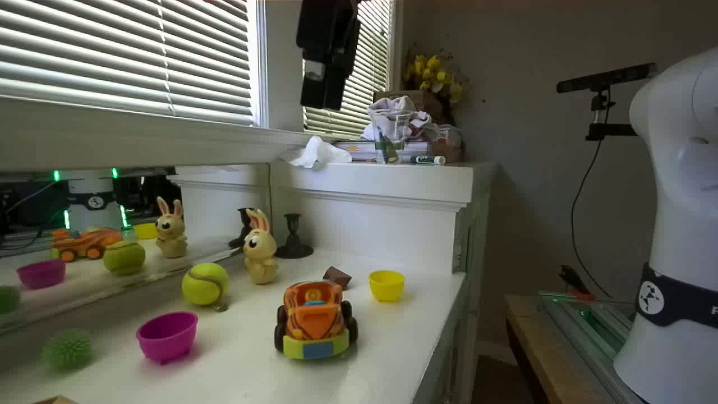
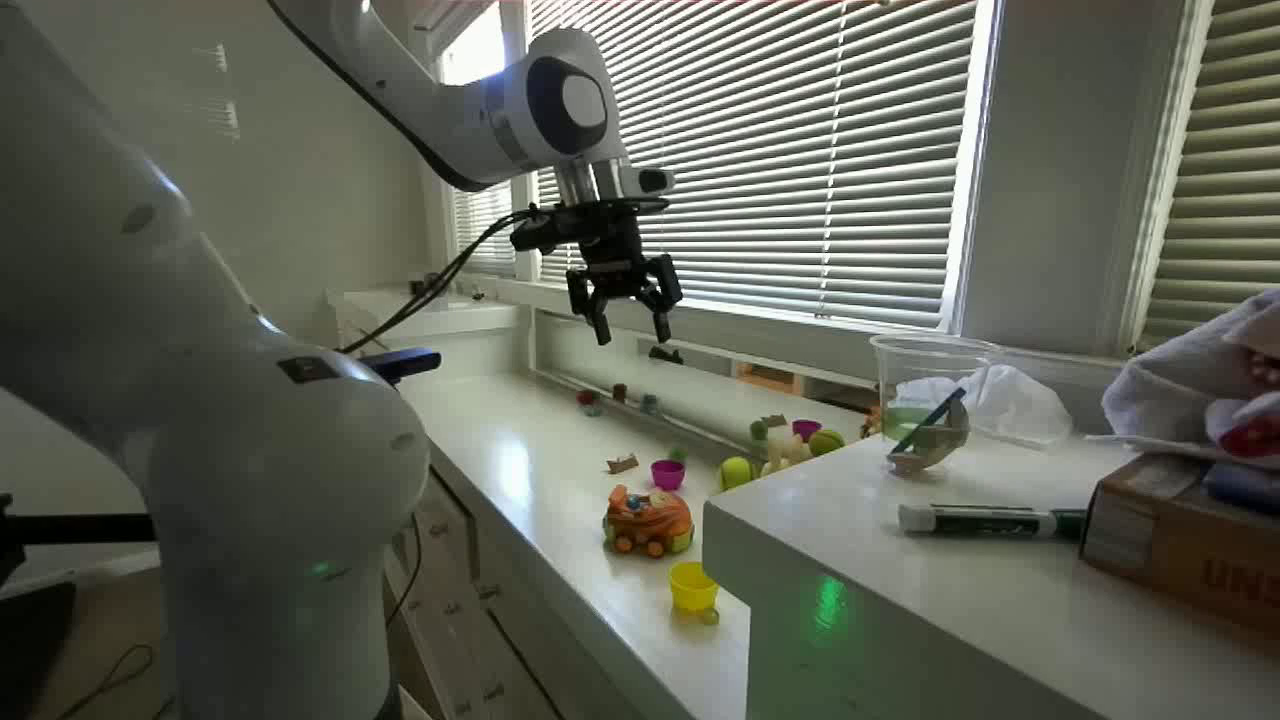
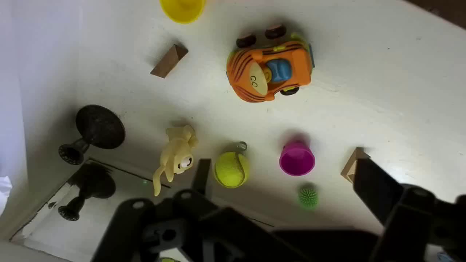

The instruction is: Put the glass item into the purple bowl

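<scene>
The purple bowl [image 1: 168,335] stands upright on the white counter; it also shows in an exterior view [image 2: 667,474] and in the wrist view [image 3: 297,159]. It looks bare inside in the wrist view. A small clear glass piece, like a marble [image 3: 241,146], lies against or close beside the tennis ball [image 3: 231,169]; it also shows in an exterior view [image 1: 220,307]. My gripper [image 2: 632,335] is open and empty, high above the counter, fingers pointing down. In the wrist view the fingers [image 3: 282,167] are spread wide, with tennis ball and bowl seen between them.
An orange toy car [image 1: 316,321], yellow bowl [image 1: 386,285], rabbit figure [image 1: 260,249], brown block [image 1: 337,278], candle holder [image 1: 293,238] and green spiky ball [image 3: 308,196] stand around. A mirror [image 1: 112,247] runs along the back. A raised ledge [image 2: 850,540] holds a plastic cup [image 2: 925,400].
</scene>
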Available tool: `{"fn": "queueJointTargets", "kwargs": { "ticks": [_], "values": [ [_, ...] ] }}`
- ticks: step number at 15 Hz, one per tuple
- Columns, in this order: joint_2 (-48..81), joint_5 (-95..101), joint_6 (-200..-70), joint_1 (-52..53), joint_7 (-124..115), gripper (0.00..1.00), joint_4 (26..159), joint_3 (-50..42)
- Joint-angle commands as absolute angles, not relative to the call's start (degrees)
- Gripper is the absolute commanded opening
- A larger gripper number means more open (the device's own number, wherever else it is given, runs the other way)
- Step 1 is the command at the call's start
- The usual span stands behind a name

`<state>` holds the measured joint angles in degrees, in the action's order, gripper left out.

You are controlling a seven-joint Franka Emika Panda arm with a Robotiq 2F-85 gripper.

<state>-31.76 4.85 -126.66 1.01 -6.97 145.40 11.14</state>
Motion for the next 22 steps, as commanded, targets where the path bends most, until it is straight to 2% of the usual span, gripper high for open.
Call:
{"fn": "queueJointTargets", "kwargs": {
  "ticks": [1,7,13,22],
  "values": [
    [-31.6,5.5,-126.4,2.1,-7.5,1.00,145.3,10.2],
    [-31.6,5.5,-126.4,2.1,-7.5,1.00,145.3,10.2],
    [-22.1,5.3,-132.2,-0.5,-10.7,1.00,143.3,8.7],
    [-5.6,5.6,-153.8,-1.3,-18.5,1.00,141.9,6.5]
  ]
}}
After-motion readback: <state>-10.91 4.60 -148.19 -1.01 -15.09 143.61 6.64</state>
